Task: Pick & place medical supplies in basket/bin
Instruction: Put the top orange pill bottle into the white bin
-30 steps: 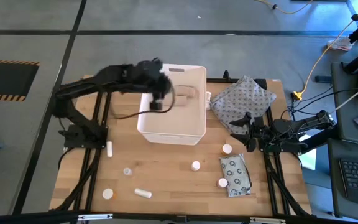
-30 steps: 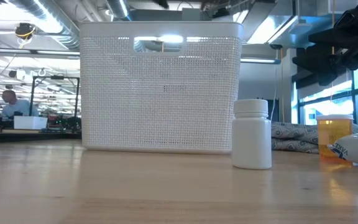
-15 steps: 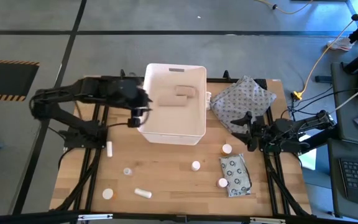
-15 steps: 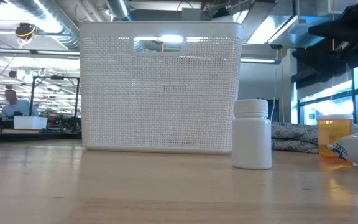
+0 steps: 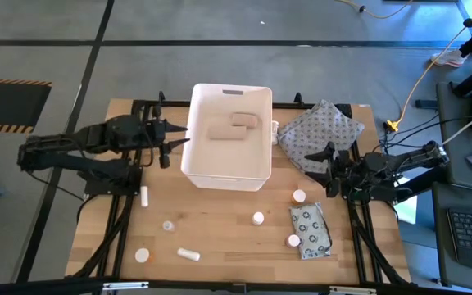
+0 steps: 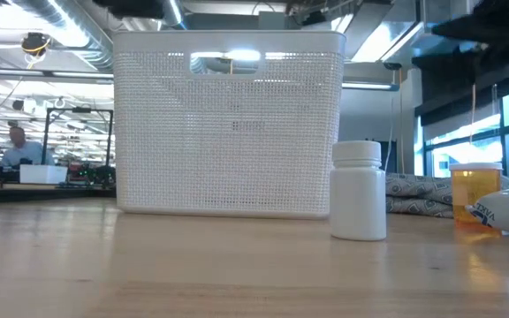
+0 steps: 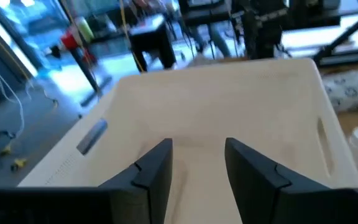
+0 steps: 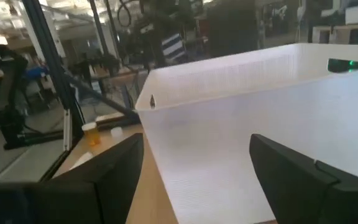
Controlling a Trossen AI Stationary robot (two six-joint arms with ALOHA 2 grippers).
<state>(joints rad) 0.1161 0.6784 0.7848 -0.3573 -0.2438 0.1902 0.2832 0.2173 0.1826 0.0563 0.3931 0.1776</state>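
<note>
The white tub (image 5: 228, 164) stands mid-table, with two tan bandage items (image 5: 224, 131) (image 5: 248, 120) lying on its floor. My left gripper (image 5: 170, 141) is open beside the tub's left wall; in its wrist view the gripper (image 7: 197, 165) faces the tub's inside (image 7: 229, 112). My right gripper (image 5: 328, 168) hovers open to the right of the tub, facing its wall (image 8: 241, 124). Small bottles (image 5: 258, 218) (image 5: 299, 197) (image 5: 292, 241) and the grey ring-printed packet (image 5: 311, 229) lie on the table's near right. Other bottles (image 5: 144, 195) (image 5: 188, 255) (image 5: 142, 256) lie near left.
The grey dotted cloth bundle (image 5: 322, 131) lies right of the tub, just behind my right gripper. A small clear vial (image 5: 168, 224) stands near left. In the low view a white bottle (image 6: 359, 190) and an orange bottle (image 6: 474, 193) stand before the tub (image 6: 228, 124).
My left arm has drawn back from above the tub toward the table's left edge and now sits beside the tub's left wall. The tan item it had covered now shows on the tub's floor beside the other.
</note>
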